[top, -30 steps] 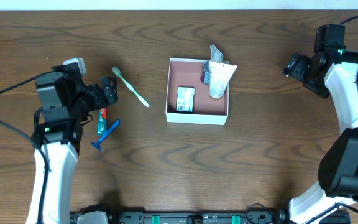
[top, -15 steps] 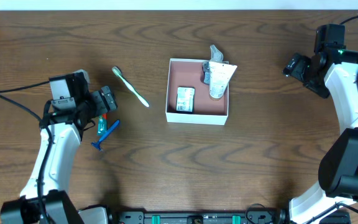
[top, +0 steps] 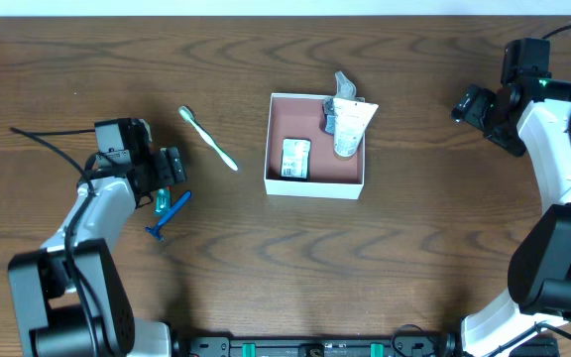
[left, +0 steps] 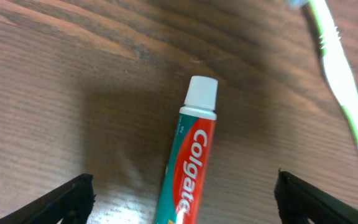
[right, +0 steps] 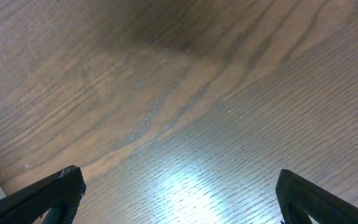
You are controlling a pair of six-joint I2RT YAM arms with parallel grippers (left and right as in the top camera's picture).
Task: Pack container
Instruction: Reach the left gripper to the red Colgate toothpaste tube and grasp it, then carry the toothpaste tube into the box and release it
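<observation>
The container [top: 274, 141] is a square white-walled box with a reddish-brown inside at the table's middle. It holds a small white packet [top: 295, 158], a white tube [top: 349, 127] and a grey item [top: 331, 117]. A red and green Colgate toothpaste tube [left: 191, 162] lies on the table, its white cap pointing away; it also shows in the overhead view [top: 163, 191]. My left gripper [left: 182, 202] is open low over it, a finger on each side, not touching. My right gripper [right: 179, 199] is open and empty over bare wood at the far right.
A green and white toothbrush [top: 208, 138] lies left of the container and shows at the right of the left wrist view [left: 344, 87]. A blue razor [top: 170, 214] lies just in front of the toothpaste.
My left arm has lowered, bringing the open gripper down over the toothpaste tube. The right arm and the items in the container have not moved.
</observation>
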